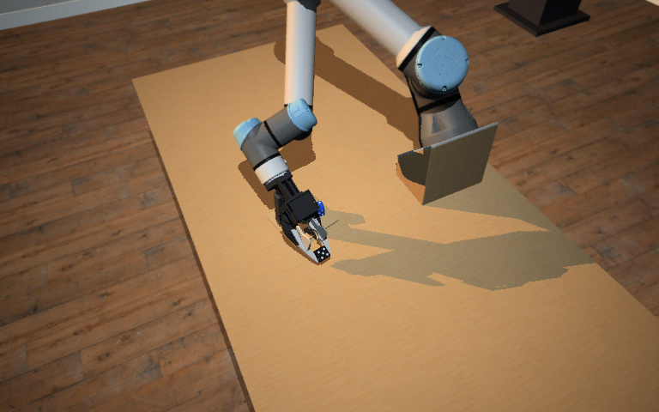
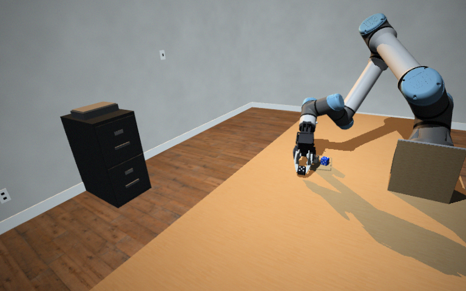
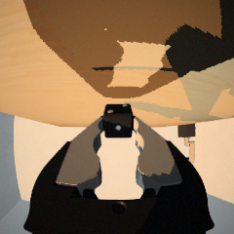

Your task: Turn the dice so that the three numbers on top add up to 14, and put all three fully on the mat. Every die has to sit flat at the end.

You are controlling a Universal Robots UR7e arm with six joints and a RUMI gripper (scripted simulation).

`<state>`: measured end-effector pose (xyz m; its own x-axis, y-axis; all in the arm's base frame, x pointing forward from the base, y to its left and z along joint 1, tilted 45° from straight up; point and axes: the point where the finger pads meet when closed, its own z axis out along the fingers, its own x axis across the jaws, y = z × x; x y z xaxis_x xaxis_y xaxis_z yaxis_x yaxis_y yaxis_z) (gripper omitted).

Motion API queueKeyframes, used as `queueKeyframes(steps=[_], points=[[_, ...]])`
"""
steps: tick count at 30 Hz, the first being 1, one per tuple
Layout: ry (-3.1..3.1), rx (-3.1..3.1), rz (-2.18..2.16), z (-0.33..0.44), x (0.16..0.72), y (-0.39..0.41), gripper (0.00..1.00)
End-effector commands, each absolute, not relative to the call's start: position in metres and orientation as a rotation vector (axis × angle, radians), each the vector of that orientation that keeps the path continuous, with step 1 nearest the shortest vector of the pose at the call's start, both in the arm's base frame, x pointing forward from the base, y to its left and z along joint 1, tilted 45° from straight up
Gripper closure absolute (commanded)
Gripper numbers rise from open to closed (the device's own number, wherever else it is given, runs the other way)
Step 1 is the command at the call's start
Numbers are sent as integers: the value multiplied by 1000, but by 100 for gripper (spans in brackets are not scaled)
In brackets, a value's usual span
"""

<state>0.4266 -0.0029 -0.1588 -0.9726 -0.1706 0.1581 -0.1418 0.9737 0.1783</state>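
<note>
The end effector (image 1: pixel 317 245) (image 2: pixel 301 165) (image 3: pixel 118 117) is narrowed on 1 black die (image 1: pixel 322 253) (image 2: pixel 301 170) (image 3: pixel 118 121), gripped between its 2 fingertips, low over the counter (image 1: pixel 389 330) (image 2: pixel 219 222) (image 3: pixel 54 63). In the exterior view, 1 blue die (image 2: pixel 324 160) (image 1: pixel 320 208) sits near it, toward 2 o'clock. A thin outline (image 2: pixel 330 165) shows beside the blue die; the third die cannot be made out with certainty.

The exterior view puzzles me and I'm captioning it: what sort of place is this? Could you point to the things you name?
Probably an office-like room: a black filing cabinet (image 2: pixel 106 157), a wooden plank floor (image 2: pixel 192 178) (image 1: pixel 97 243) and a plain grey wall (image 2: pixel 205 51).
</note>
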Motion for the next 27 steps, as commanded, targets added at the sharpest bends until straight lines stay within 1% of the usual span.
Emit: queueKeyframes(steps=[1, 27], points=[[-2949, 236, -248, -160, 427, -5, 90], [-2949, 236, -248, -165, 427, -9, 90]])
